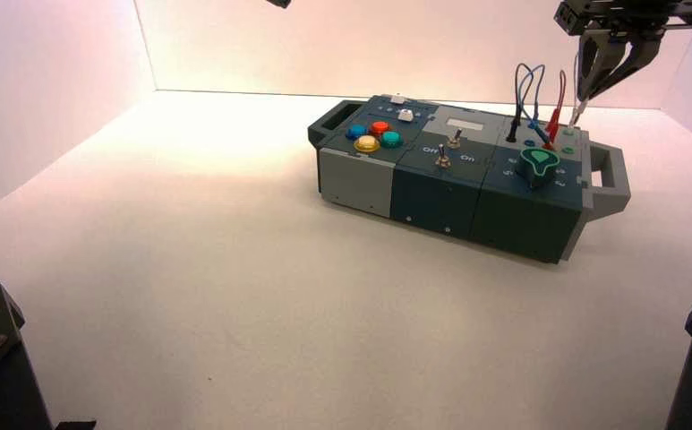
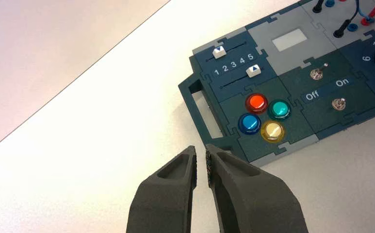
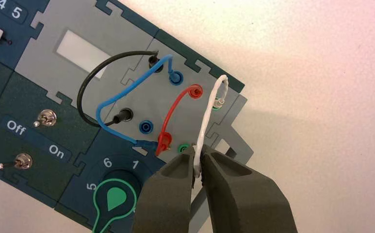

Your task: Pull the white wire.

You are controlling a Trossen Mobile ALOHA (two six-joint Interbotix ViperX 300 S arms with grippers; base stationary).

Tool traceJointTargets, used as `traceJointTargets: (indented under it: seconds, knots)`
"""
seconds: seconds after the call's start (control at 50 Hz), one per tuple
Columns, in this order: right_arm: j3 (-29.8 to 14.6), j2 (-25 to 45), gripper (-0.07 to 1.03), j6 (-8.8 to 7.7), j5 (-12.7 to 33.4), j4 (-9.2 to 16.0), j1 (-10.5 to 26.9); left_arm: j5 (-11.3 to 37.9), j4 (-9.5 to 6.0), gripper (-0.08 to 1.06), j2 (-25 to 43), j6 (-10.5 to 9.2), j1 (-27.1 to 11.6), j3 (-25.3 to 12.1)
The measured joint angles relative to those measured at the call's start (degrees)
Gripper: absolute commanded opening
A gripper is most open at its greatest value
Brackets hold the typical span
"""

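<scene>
The white wire (image 3: 205, 119) arches up from the right end of the box (image 1: 431, 193). Its far plug sits at the far green socket (image 3: 216, 105). Its near end is lifted off the near green socket (image 3: 184, 147) and pinched between the fingers of my right gripper (image 3: 198, 153), which is shut on it. In the high view the right gripper (image 1: 590, 94) hangs above the box's right end, with the white wire (image 1: 576, 111) running down from it. My left gripper (image 2: 201, 158) hovers off the box's left handle, slightly open and holding nothing.
A red wire (image 3: 173, 109), a blue wire (image 3: 122, 94) and a black wire (image 3: 86, 87) loop beside the white one. A green knob (image 3: 110, 199) and two toggle switches (image 3: 47, 118) lie close by. Several round buttons (image 2: 256, 103) and two sliders (image 2: 219, 52) fill the left end.
</scene>
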Motion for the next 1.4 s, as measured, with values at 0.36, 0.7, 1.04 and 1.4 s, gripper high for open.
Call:
traceJointTargets:
  seconds: [0.36,0.7,1.04,1.4]
  knots:
    - [0.0,-1.0,0.3,-0.09,-0.2,0.0,0.0,0.0,0.0,0.13,0.0,0.0,0.0,0.0]
    - [0.0,-2.2,0.32,-0.09,-0.6,0.0,0.0,0.0,0.0,0.13,0.0,0.0,0.0,0.0]
    - [0.1,-2.2,0.32,-0.18,-0.6,0.0,0.0,0.0,0.0,0.13,0.0,0.0,0.0,0.0]
    - [0.1,-2.2,0.32,-0.18,-0.5,-0.1,0.0,0.0,0.09,0.13,0.0,0.0,0.0,0.0]
